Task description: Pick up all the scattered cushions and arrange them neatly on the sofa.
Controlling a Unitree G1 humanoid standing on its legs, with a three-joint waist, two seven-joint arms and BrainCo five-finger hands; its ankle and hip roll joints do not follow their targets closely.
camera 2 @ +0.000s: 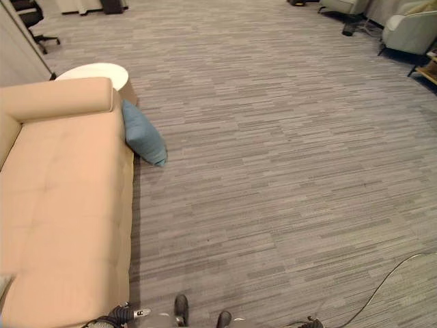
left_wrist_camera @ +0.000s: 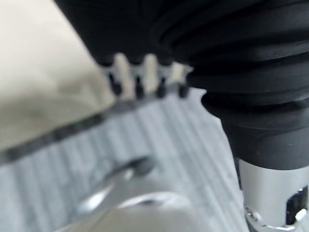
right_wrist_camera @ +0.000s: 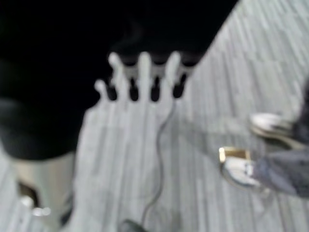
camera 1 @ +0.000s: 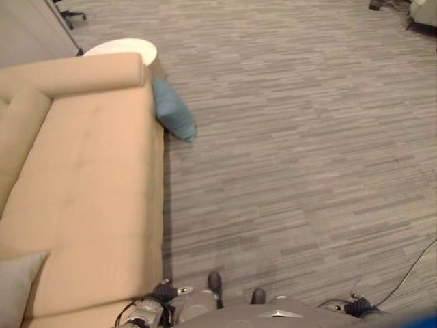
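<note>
Both hands hang low over the floor (camera 2: 287, 157), holding nothing: the left hand (left_wrist_camera: 140, 77) beside the sofa (camera 1: 89, 198) edge, the right hand (right_wrist_camera: 145, 72) above bare boards, each with fingers straight and spread. Thumbs are hard to make out. On the sofa's near corner a grey cushion (camera 1: 17, 287) is cut off by the frame. At the far end a blue cushion (camera 1: 172, 109) leans on the floor against the sofa arm, beside a round white table (camera 2: 95, 72) partly hidden behind it.

Sofa (camera 1: 89, 184): plain tan. Cushion (camera 1: 172, 109) on floor: teal-blue. Cushion (camera 1: 17, 287) on sofa: pale grey. Floor (camera 1: 300, 157): grey, streaked planks. Round table (camera 1: 123, 48): white.
</note>
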